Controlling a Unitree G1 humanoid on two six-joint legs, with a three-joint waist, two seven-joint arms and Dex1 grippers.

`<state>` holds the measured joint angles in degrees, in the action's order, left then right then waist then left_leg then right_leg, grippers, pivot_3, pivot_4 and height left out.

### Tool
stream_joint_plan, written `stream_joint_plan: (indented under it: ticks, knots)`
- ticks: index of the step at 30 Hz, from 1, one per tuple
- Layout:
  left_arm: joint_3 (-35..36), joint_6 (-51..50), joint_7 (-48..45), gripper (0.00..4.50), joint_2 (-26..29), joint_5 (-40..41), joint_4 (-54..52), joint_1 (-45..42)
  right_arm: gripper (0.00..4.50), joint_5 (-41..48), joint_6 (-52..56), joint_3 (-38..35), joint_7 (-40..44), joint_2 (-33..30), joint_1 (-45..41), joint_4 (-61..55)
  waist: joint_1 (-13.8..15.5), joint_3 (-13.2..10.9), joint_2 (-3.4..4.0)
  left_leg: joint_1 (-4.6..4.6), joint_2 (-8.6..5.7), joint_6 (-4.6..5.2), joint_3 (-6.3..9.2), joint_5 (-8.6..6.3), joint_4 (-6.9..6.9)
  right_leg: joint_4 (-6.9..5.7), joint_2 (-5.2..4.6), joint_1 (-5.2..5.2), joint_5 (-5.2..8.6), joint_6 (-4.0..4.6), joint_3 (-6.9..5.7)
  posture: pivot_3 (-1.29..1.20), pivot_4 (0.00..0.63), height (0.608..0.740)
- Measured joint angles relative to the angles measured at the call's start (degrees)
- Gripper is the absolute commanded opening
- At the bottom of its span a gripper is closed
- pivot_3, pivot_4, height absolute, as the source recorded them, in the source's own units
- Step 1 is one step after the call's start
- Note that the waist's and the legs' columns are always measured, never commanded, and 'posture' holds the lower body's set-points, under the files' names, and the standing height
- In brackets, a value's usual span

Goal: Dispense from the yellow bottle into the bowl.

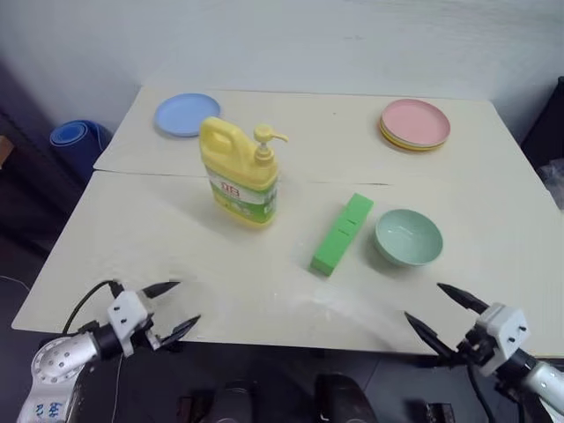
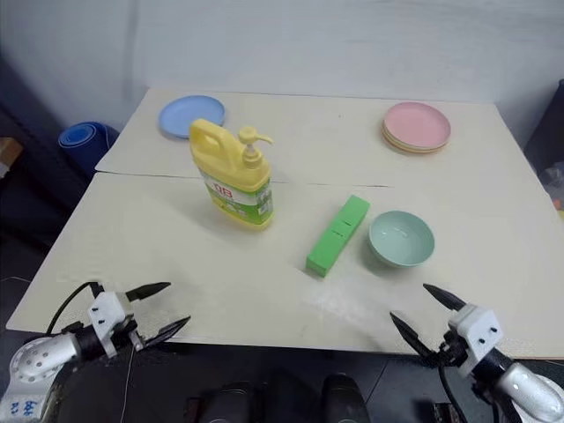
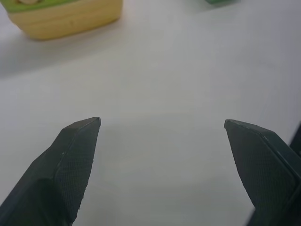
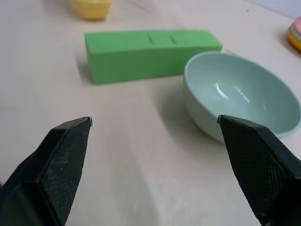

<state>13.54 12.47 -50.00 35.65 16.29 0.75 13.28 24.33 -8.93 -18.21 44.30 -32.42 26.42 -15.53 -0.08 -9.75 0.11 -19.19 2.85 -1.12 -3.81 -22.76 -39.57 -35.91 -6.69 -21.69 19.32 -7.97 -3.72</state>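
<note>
The yellow bottle (image 1: 238, 173) stands upright on the table's middle left, pump top pointing right, green-white label facing me. The mint-green bowl (image 1: 408, 236) sits to its right, empty, with a green block (image 1: 342, 233) between them. My left gripper (image 1: 172, 308) hovers open over the table's near left edge, well short of the bottle; the bottle's base (image 3: 66, 19) shows beyond its fingers. My right gripper (image 1: 436, 310) is open at the near right edge, just in front of the bowl (image 4: 242, 94).
A flat blue plate (image 1: 187, 114) lies at the far left and a pink plate stack (image 1: 415, 124) at the far right. A blue roll (image 1: 77, 137) rests on the floor beyond the table's left side. The table (image 1: 264, 291) has bare surface between grippers and objects.
</note>
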Motion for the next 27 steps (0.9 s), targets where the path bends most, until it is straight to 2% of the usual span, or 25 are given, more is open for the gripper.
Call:
stream_joint_plan:
  ticks: [3, 6, 12, 17, 20, 27]
  knots:
    - [-0.14, -1.42, 0.02, 4.48, 0.01, 0.20, -0.24, 0.23, 4.50, 0.92, 4.35, 0.81, -0.65, 0.00, -0.45, -1.36, -0.08, 0.00, 0.00, -0.01, 0.00, 0.01, -0.01, -0.01, 0.02, 0.03, 0.01, 0.00, 0.00, 0.00, -0.01, 0.00, 0.150, 0.740]
    - [-0.18, -6.21, 0.23, 4.48, -0.14, 2.42, -2.69, 0.60, 4.50, 5.24, 14.03, 3.52, -3.87, 0.01, -2.65, -7.22, -0.07, -0.01, 0.00, -0.01, 0.03, 0.01, 0.08, 0.00, -0.04, 0.01, 0.00, 0.00, 0.00, 0.00, 0.01, 0.00, 0.150, 0.740]
    - [-0.08, -16.81, -6.36, 4.48, 2.09, 16.05, -12.72, -3.00, 4.50, 19.52, 44.31, 11.57, -21.61, 0.56, -18.86, -19.73, -0.16, -0.01, 0.01, -0.03, 0.12, -0.02, 0.50, 0.00, -0.19, -0.04, -0.04, -0.02, 0.00, 0.02, 0.00, 0.00, 0.150, 0.740]
    - [-1.32, -22.09, -8.16, 4.48, 3.88, 18.18, -17.04, -5.02, 4.50, 21.50, 64.43, 15.63, -40.46, 7.93, -33.96, -16.66, -0.19, -0.01, 0.04, -0.25, -0.03, -0.01, 0.55, -0.01, -0.10, -0.06, -0.04, -0.21, -0.01, 0.04, -0.04, 0.00, 0.150, 0.740]
    - [-2.05, -23.53, -8.03, 4.48, 3.83, 18.24, -18.97, -6.21, 4.50, 18.71, 70.93, 15.22, -51.20, 15.52, -41.71, -12.42, -0.35, 0.00, 0.06, -0.99, -0.05, -0.02, 0.41, 0.00, -0.39, -0.32, 0.00, -0.90, -0.01, 0.03, -0.04, 0.00, 0.150, 0.740]
    - [-2.08, -24.78, -6.29, 4.48, 3.23, 18.20, -20.88, -5.41, 4.50, 14.66, 80.64, 13.21, -61.34, 26.41, -50.57, -7.33, -1.53, 0.00, 0.06, -1.13, -0.06, -0.10, 0.13, 0.05, -0.47, -0.60, 0.03, -1.08, -0.01, 0.03, -0.14, 0.00, 0.150, 0.740]
